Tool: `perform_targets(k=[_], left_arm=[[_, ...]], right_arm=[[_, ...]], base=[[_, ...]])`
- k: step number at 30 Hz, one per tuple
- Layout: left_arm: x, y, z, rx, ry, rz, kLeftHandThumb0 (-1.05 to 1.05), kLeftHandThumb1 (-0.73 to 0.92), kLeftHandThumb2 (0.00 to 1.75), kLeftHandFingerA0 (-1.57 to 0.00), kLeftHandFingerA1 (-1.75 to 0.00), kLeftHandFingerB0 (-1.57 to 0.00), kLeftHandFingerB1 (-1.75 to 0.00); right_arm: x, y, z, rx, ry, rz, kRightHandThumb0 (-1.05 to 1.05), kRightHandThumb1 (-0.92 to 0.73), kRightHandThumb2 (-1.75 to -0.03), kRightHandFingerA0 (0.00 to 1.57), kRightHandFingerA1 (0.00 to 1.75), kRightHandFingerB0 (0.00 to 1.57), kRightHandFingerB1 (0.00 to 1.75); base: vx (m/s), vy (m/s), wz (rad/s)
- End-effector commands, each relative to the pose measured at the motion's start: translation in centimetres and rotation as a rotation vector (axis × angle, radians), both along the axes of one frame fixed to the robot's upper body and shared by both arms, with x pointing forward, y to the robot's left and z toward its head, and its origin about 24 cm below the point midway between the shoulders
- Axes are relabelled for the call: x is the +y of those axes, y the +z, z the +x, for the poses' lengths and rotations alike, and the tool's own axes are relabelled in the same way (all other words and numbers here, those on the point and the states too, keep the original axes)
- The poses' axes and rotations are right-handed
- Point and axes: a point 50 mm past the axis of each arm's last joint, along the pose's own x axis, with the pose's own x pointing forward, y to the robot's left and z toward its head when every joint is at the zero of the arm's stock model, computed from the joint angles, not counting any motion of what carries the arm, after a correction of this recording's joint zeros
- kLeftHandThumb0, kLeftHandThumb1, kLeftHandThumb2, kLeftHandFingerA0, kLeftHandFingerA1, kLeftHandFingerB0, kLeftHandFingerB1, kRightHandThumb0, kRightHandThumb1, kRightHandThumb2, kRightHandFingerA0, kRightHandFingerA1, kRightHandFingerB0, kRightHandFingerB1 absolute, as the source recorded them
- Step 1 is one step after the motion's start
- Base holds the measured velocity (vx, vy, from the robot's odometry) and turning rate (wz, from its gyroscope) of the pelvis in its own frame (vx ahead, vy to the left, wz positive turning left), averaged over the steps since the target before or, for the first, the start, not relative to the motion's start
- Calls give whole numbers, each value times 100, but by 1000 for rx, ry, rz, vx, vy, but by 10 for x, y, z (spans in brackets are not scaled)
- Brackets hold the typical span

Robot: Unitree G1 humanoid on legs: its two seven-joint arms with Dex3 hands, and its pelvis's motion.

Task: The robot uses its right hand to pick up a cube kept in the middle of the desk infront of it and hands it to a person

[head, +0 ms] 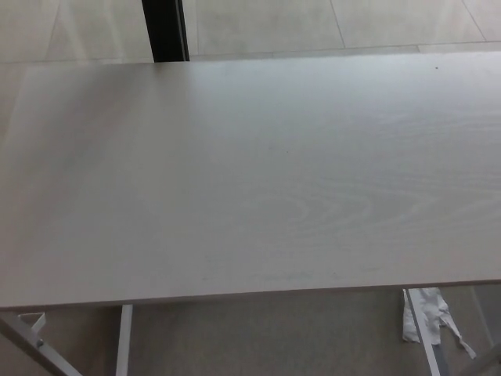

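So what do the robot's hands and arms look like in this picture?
You can't see them here. No hand or arm shows in the head view, and no person does either. There is only the pale wooden desk, its white legs, the tiled floor, a dark post behind the desk, and a crumpled white scrap below. No cube shows either.

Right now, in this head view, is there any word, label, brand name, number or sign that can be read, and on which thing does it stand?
None: no text can be read in this view.
The desk shows only pale wood grain and no print.
The white scrap below its right front edge bears no visible writing.
The dark post behind the desk is plain.
No cube and no hand show.
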Motion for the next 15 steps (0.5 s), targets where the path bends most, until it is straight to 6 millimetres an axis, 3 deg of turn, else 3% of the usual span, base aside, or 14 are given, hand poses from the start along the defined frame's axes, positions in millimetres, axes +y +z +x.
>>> perform_targets(k=[1, 2, 3, 4, 6, 7, 8, 9, 11, 15], left_arm=[[8, 9, 3, -57, 36, 12, -74, 63, 103, -74, -63, -45, -55], [7, 9, 4, -60, 36, 12, -74, 63, 103, -74, -63, -45, -55], [7, 9, 5, -54, 31, 11, -75, 64, 104, -74, -63, -45, -54], [8, 9, 5, -48, 29, 13, -75, 64, 104, -74, -63, -44, -54], [8, 10, 6, -48, 29, 15, -75, 64, 104, -74, -63, -44, -54], [8, 10, 6, -48, 25, 9, -77, 83, 66, -81, -51, -53, -40], [8, 10, 6, -38, 10, 10, -77, 83, 66, -81, -51, -53, -40], [8, 10, 6, -38, 10, 10, -77, 83, 66, -81, -51, -53, -40], [9, 10, 5, -28, 12, 2, -78, 82, 66, -77, -49, -53, -40], [9, 10, 7, -15, 7, 5, -74, 81, 65, -81, -50, -53, -40]], right_arm=[[10, -102, -106, -310, -721, -125, -55, -64, -59, 84, 122, 88, 77], [11, -103, -105, -301, -715, -126, -55, -64, -59, 84, 122, 88, 77], [23, -122, -71, -193, -612, -70, -48, -60, -58, 90, 106, 91, 67], [26, -126, -67, -162, -558, -51, -45, -58, -58, 95, 122, 94, 73], [27, -128, -66, -155, -541, -45, -45, -58, -58, 95, 122, 94, 73], [32, -136, -62, 45, -386, -40, -49, -59, -58, 78, 83, 83, 52], [36, -142, -60, 161, -273, -15, -49, -59, -58, 78, 83, 83, 52], [36, -142, -60, 161, -274, -16, -49, -59, -58, 78, 83, 83, 52], [41, -150, -55, 332, -120, 58, -55, -62, -59, 44, 66, 51, 40], [46, -158, -48, 529, 23, 158, -56, -61, -58, 23, 46, 31, 31]], base=[[0, 0, 0], [0, 0, 0], [0, 0, 0], [0, 0, 0], [0, 0, 0], [0, 0, 0], [0, 0, 0], [0, 0, 0], [0, 0, 0], [0, 0, 0]])
